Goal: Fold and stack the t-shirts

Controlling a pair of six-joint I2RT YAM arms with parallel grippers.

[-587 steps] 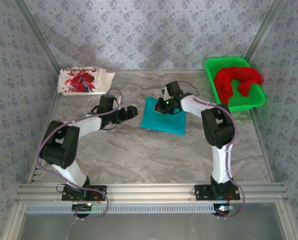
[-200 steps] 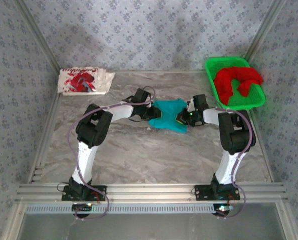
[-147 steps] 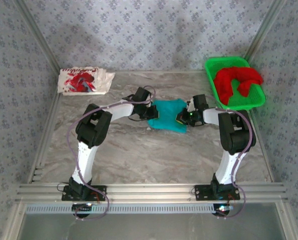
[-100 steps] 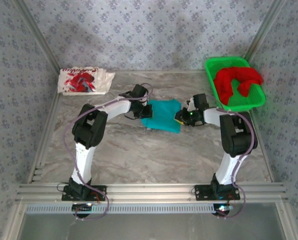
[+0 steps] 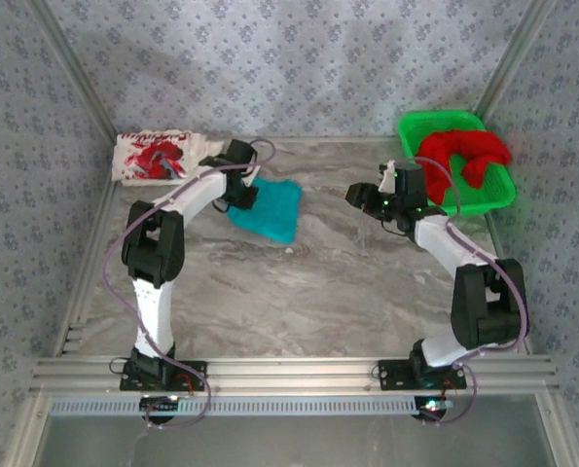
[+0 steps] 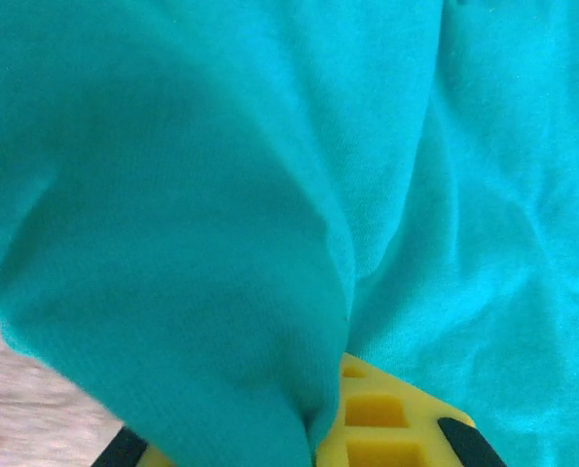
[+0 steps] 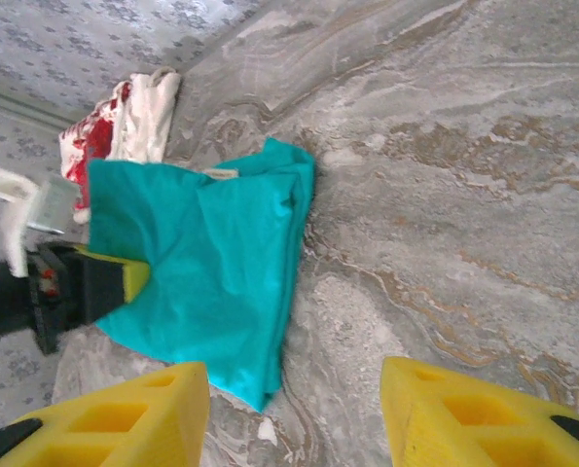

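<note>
L gripper (image 5: 242, 191) clamps teal tee (image 5: 272, 207), cloth hiding most of its jaws

We list 3 t-shirts, and item 1, the teal t-shirt (image 5: 272, 207), is folded into a loose, rumpled rectangle lying on the table (image 5: 347, 292) left of centre, its far-left edge raised and pinched in the left gripper (image 5: 242, 191). Item 2, the white t-shirt (image 5: 160, 158) with red print, lies folded flat at the table's far left corner, near the teal one's held edge. Item 3, the red t-shirt (image 5: 461, 154), plain and unfolded, sits bunched in a heap inside the green basket (image 5: 435, 116) at the far right corner.
</note>
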